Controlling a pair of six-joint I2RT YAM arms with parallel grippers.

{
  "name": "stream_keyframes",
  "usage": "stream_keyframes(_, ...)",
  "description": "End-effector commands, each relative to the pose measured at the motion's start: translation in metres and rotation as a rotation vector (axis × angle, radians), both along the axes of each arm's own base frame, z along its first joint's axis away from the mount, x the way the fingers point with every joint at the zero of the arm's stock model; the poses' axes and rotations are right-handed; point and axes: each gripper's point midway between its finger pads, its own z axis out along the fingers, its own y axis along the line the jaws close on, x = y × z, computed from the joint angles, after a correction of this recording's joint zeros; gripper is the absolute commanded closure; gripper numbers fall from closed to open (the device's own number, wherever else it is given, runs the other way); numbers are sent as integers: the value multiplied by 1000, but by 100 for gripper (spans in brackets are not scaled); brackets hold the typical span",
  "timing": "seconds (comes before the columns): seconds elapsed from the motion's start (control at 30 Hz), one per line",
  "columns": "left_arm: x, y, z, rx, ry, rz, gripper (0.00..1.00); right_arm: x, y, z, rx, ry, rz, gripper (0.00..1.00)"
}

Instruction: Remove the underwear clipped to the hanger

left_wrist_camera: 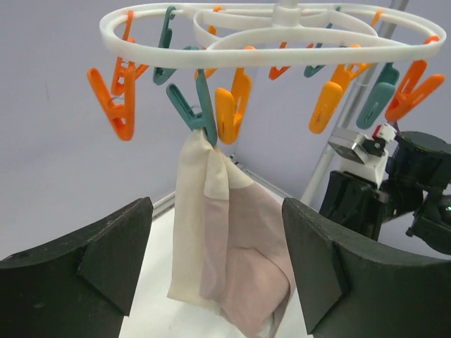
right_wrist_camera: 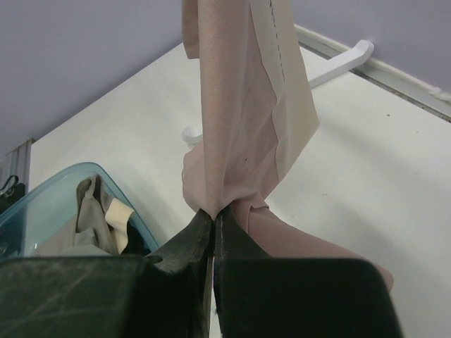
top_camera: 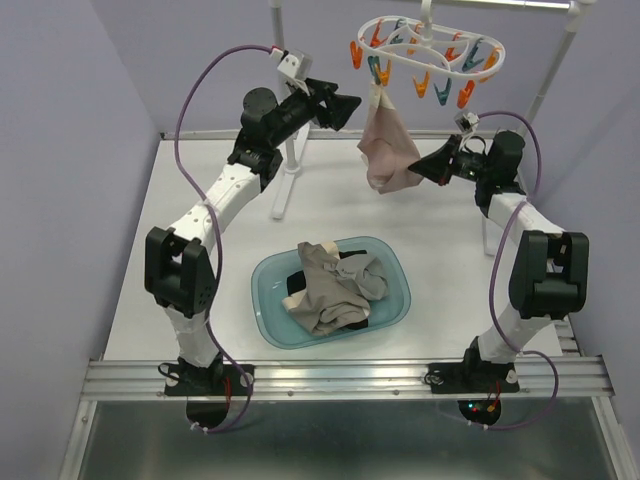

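Note:
The white oval hanger [top_camera: 430, 45] with orange and teal clothespins hangs at the back right. A teal pin [left_wrist_camera: 201, 116] on its ring [left_wrist_camera: 282, 39] clips the top of a pale pink underwear [top_camera: 388, 150], which dangles below. My right gripper [top_camera: 428, 168] is shut on the garment's lower fold [right_wrist_camera: 239, 105], its jaws [right_wrist_camera: 213, 215] pressed together on the cloth. My left gripper [top_camera: 352, 107] is raised just left of the garment. It is open, with the pink cloth [left_wrist_camera: 232, 246] hanging in the gap beyond its fingertips [left_wrist_camera: 217, 232], untouched.
A translucent teal basin [top_camera: 390, 315] at mid-table holds beige, grey and black garments [top_camera: 335, 285]; its rim [right_wrist_camera: 42, 190] shows left of my right gripper. A white rack pole [top_camera: 290, 150] stands behind my left arm, another [top_camera: 552, 70] at the back right.

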Motion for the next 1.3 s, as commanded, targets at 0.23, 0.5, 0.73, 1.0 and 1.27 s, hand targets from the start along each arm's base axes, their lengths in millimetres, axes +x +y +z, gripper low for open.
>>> stream_keyframes(0.23, 20, -29, 47, -101, -108, -29, 19, -10, 1, 13, 4, -31, 15, 99)
stream_keyframes(0.5, 34, -42, 44, -117, -111, -9, 22, -12, 1, 13, 4, -33, 23, 99)
stream_keyframes(0.73, 45, -47, 47, -141, -114, 14, 26, -17, 1, 13, -1, -44, 26, 99)
stream_keyframes(1.0, 49, -55, 47, -158, -110, 13, 30, -19, 2, 13, -1, -42, 32, 99)
stream_keyframes(1.27, 50, -61, 61, -205, -118, 0, 33, -21, 2, 11, -1, -39, 36, 99)
